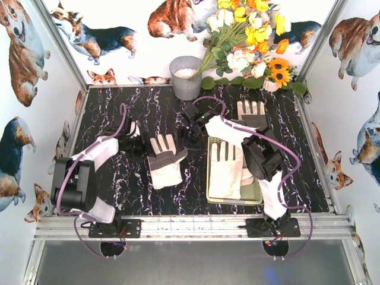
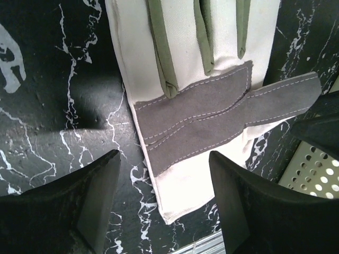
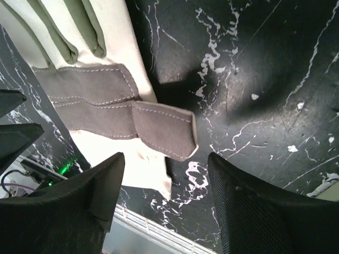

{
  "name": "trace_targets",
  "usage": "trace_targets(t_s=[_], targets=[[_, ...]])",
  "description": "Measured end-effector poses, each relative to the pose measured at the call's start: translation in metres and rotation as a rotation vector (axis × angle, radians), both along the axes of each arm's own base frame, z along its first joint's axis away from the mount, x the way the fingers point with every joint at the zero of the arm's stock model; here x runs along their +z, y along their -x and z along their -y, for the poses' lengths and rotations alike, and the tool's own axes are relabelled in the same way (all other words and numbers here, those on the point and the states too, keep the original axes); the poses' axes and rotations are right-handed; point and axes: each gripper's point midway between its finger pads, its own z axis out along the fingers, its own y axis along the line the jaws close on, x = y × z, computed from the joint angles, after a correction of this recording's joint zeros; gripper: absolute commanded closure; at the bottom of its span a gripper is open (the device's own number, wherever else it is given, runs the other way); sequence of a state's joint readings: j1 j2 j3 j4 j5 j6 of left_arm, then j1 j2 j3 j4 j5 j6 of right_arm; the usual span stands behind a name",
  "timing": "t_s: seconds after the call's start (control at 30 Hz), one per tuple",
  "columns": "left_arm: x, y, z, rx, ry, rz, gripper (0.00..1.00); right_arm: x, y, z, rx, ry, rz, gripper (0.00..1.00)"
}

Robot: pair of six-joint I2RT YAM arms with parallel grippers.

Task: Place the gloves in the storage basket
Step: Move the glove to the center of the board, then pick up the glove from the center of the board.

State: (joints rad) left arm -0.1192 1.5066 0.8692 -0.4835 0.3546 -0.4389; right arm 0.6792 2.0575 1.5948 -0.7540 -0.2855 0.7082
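Top external shows the storage basket [image 1: 243,199], a shallow, pale yellow-green plastic tray with rounded corners. It sits on the black, white-veined marble-look table [image 1: 119,196] right of centre, partly under the right arm. The packed glove [image 1: 224,169], cream fabric, lies flat inside it with its fingers pointing to the far side. The far glove [image 1: 252,113] rests on the table just beyond the basket, a grey band across it. The loose glove [image 1: 164,159] lies on the table just left of the basket, fingers spread and cuff toward the arm bases. At the back stand a round grey metal bucket [image 1: 186,77] and a bunch of yellow, white and orange flowers [image 1: 249,41].

Left wrist view has the left gripper [image 2: 164,159] over the loose glove's cuff end, its blunt, dark, matte fingers wide apart and holding nothing. The cloth is a fine twill; a grey suede-like patch with double rows of pale stitching crosses the palm and runs out along the thumb, and olive strips line the sides of the fingers. A perforated corner of the basket shows at lower right.

Right wrist view has the right gripper [image 3: 165,159] spread and empty too, over bare table just beside that glove — the rounded grey thumb tip lies between its fingers in the picture.
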Motion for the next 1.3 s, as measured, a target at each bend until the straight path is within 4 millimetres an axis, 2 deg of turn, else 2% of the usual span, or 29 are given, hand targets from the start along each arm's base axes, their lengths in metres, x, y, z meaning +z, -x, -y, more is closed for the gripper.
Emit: trace_targets(t_s=[0.23, 0.43, 0.57, 0.73, 0.8, 0.87, 1.0, 1.1, 1.2, 1.3], targets=[[-0.015, -0.001, 0.000, -0.075, -0.008, -0.021, 0.44, -0.009, -0.012, -0.004, -0.005, 0.025, 0.003, 0.52], [-0.028, -0.003, 0.002, -0.125, -0.002, -0.036, 0.56, -0.019, -0.009, 0.005, -0.020, 0.076, -0.020, 0.67], [-0.029, -0.015, 0.008, -0.137, 0.024, -0.015, 0.61, -0.021, -0.011, 0.007, -0.036, 0.090, -0.016, 0.78], [-0.030, -0.032, 0.013, -0.150, 0.048, 0.002, 0.63, -0.033, -0.013, 0.010, -0.062, 0.125, -0.025, 0.85], [-0.029, -0.038, 0.014, -0.153, 0.048, 0.016, 0.60, -0.035, -0.013, 0.012, -0.067, 0.135, -0.026, 0.84], [-0.029, -0.039, 0.014, -0.154, 0.052, 0.018, 0.52, -0.035, -0.013, 0.011, -0.064, 0.134, -0.026, 0.79], [-0.025, -0.042, 0.015, -0.155, 0.059, 0.028, 0.42, -0.035, -0.012, 0.011, -0.049, 0.129, -0.025, 0.51], [-0.019, -0.042, 0.010, -0.148, 0.035, 0.042, 0.37, -0.031, -0.011, 0.009, -0.029, 0.115, -0.020, 0.40], [-0.003, -0.043, 0.006, -0.137, 0.013, 0.080, 0.33, -0.015, -0.012, 0.008, 0.007, 0.087, 0.016, 0.37], [0.024, -0.048, 0.003, -0.120, -0.007, 0.161, 0.32, 0.018, -0.016, 0.008, 0.040, 0.052, 0.087, 0.37]])
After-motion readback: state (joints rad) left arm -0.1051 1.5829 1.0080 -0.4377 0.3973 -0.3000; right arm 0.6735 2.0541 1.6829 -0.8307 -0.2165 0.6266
